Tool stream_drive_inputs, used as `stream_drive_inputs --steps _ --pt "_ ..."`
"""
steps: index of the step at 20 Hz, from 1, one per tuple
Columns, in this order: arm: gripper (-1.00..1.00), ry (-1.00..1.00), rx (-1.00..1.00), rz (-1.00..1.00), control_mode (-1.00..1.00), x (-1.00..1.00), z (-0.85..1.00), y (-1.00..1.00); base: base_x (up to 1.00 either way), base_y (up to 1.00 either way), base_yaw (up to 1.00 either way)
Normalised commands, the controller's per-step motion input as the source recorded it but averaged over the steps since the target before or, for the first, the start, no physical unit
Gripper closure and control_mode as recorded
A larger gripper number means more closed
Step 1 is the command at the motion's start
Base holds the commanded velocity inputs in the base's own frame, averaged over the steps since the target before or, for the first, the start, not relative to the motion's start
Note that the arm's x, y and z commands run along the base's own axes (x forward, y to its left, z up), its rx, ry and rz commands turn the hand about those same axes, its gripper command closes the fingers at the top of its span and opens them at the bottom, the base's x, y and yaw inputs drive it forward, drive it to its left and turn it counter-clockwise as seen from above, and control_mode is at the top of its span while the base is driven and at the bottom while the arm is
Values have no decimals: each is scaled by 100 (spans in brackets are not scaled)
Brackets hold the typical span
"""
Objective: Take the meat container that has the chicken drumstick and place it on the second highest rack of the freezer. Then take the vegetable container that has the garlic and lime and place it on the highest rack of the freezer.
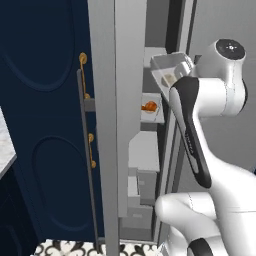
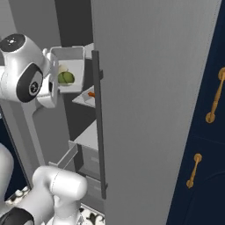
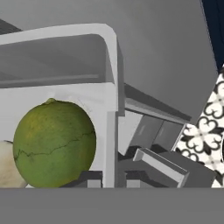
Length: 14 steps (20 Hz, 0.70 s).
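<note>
My gripper (image 3: 110,180) is shut on the side wall of the pale vegetable container (image 3: 61,57), which I hold up in the freezer's open front (image 1: 167,62) (image 2: 72,57). Inside it lie the green lime (image 3: 54,144) (image 2: 66,78) and the pale garlic (image 3: 6,167) (image 2: 63,69). The container hangs level with the highest rack (image 1: 152,52), just outside it. Below, the meat container (image 1: 151,116) with the orange-brown chicken drumstick (image 1: 149,106) (image 2: 91,94) rests on the second highest rack.
The freezer's long grey door (image 2: 154,110) stands open beside the arm, its dark bar handle (image 2: 99,123) facing me. Grey drawers (image 1: 145,185) fill the lower freezer. Dark navy cabinets (image 1: 45,125) with gold handles flank both sides. Patterned floor tiles (image 3: 205,131) lie below.
</note>
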Motion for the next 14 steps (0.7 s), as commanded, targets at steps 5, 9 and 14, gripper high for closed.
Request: stream_drive_inputs --steps 5,9,14 --pt "100 0 0 10 -100 76 0 0 0 0 0" --pt "100 0 0 7 -100 72 0 0 0 0 0" --pt "100 0 0 0 -100 65 0 15 0 0 0"
